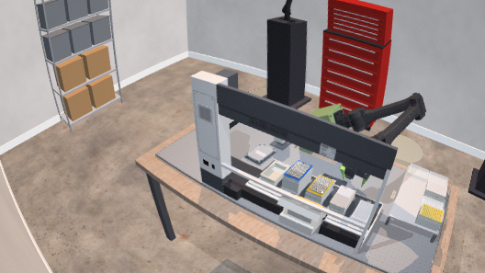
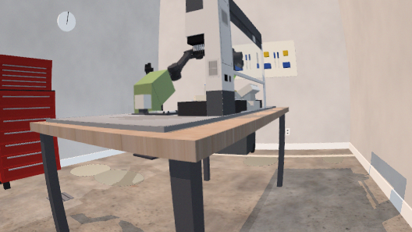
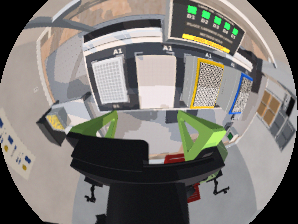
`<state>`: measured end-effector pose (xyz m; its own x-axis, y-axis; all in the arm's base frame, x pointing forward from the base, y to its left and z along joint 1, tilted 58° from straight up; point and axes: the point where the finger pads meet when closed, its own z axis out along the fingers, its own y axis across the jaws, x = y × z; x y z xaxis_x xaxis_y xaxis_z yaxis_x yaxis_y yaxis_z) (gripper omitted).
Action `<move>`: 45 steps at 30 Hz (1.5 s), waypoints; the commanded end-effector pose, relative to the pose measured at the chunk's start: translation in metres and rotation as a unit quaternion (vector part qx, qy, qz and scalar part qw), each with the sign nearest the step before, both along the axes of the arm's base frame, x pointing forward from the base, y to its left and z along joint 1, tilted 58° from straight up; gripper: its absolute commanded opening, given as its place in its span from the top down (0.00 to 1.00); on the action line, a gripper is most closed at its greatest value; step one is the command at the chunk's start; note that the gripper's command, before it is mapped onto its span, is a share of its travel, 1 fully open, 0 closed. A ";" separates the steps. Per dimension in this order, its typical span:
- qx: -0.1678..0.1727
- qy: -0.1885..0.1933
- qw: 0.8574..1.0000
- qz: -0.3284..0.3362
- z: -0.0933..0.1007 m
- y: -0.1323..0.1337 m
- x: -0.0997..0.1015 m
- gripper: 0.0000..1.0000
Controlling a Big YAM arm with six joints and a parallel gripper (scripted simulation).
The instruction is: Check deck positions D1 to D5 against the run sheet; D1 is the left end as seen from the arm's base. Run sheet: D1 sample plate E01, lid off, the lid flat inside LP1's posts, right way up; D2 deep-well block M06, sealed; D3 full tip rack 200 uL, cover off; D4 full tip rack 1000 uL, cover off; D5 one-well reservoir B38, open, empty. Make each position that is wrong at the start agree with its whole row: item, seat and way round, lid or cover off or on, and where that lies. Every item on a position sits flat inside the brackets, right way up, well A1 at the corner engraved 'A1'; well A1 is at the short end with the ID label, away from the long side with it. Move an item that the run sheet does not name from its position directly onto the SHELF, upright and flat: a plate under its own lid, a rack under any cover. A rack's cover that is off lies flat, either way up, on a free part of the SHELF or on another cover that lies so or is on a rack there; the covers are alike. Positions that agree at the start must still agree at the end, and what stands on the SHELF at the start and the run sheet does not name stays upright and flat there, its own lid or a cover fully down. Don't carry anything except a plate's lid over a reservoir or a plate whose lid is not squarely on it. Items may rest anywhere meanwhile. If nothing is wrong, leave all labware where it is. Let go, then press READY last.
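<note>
My gripper (image 1: 354,176) is open and empty. It hangs under the gantry beam, above the back edge of the deck row. In the wrist view its green fingers frame the row from behind. From left to right there I see a white well plate without a lid (image 3: 107,79), a white sealed block (image 3: 156,78), a yellow-framed tip rack (image 3: 209,82) and a blue-framed tip rack (image 3: 241,92). In the top view the same row runs right to left: plate (image 1: 363,210), block (image 1: 343,197), yellow rack (image 1: 320,185), blue rack (image 1: 298,170), then an open reservoir (image 1: 275,172).
The dark gantry beam (image 1: 303,128) spans the deck just above my gripper. A flat plate-like item (image 1: 259,154) lies behind the row. The shelf (image 1: 420,195) at the table's right end holds a yellow-topped rack (image 1: 432,213) and white items. A panel with green lights (image 3: 206,22) faces me.
</note>
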<state>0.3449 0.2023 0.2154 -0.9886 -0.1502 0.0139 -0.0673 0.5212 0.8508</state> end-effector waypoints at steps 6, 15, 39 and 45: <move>0.004 -0.025 1.000 -0.005 -0.005 -0.028 -0.012 0.00; 0.003 -0.025 1.000 -0.004 -0.031 -0.054 -0.039 0.00; 0.005 -0.013 1.000 -0.003 -0.091 -0.113 -0.097 0.00; 0.005 -0.013 1.000 -0.002 -0.106 -0.130 -0.115 0.00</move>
<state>0.2306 0.0832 0.1120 -0.9890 -0.1464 0.0191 -0.0613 0.5251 0.8488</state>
